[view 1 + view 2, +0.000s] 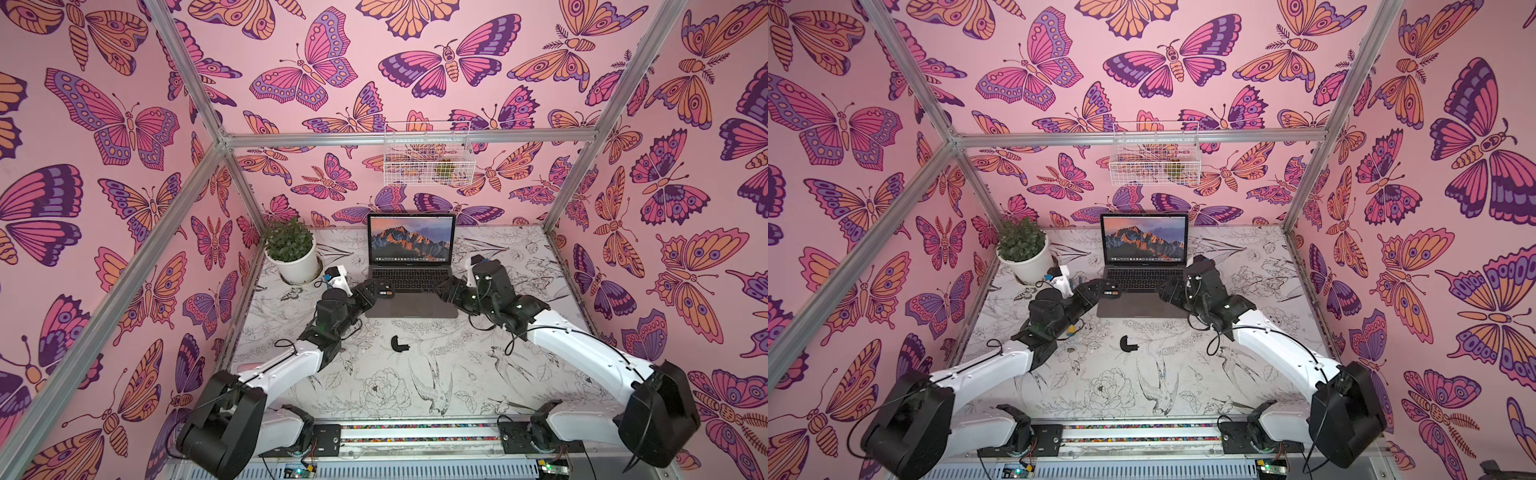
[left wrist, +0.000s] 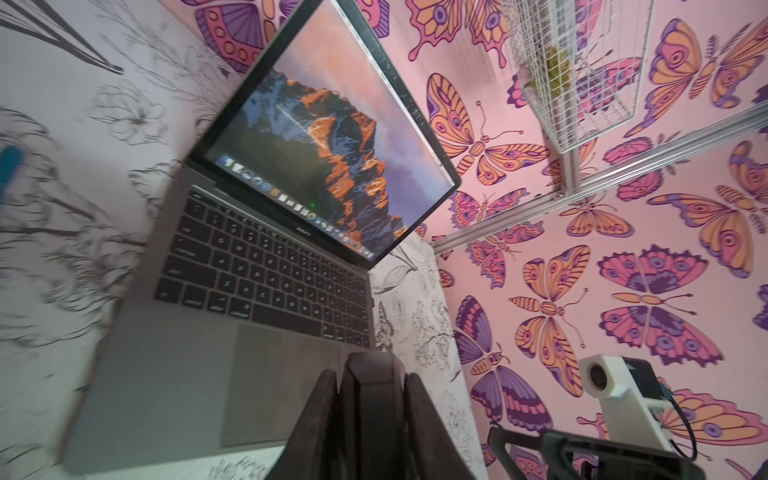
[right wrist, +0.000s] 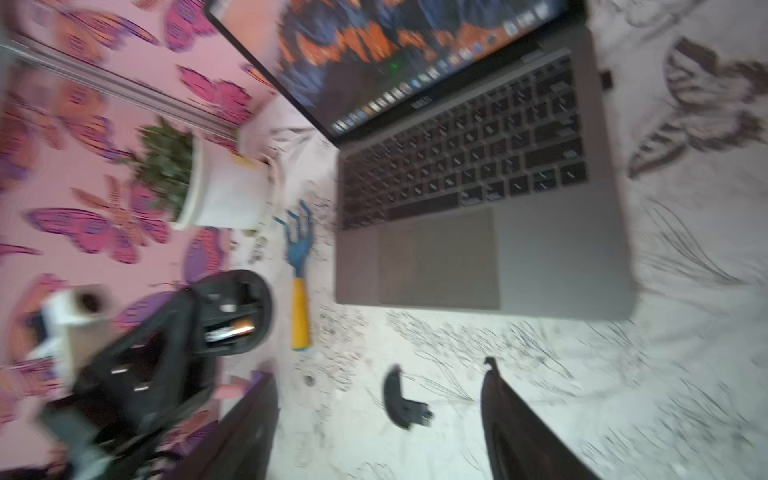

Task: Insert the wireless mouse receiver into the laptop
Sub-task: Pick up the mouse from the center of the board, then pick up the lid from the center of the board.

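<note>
Beside the laptop's [image 1: 411, 286] right edge, close to the hinge, a small dark stub [image 3: 606, 79] is showing in the right wrist view. I am judging it to be the wireless receiver, sitting in a side port, though blur is hiding how deep it is going. The right gripper [image 3: 378, 370] is hovering over the desk [image 1: 374, 386] in front of the laptop, its jaws standing apart and holding nothing. The left gripper [image 2: 370, 376] is reaching over the laptop's left front corner with its jaws clamping the wireless mouse [image 3: 232, 311], which is turned so that its open underside and a battery are showing. The mouse's curved black battery cover [image 1: 399, 344] is lying loose on the desk, well apart from both arms.

The receiver is looking tiny, light and rigid, with only a short plastic cap to pinch. Any further seating is calling for a grip on the cap's flat faces and a push straight along the port, since levering sideways is risking a bent plug. The mouse is looking light and smooth, so a hold across its flanks is suiting it.
</note>
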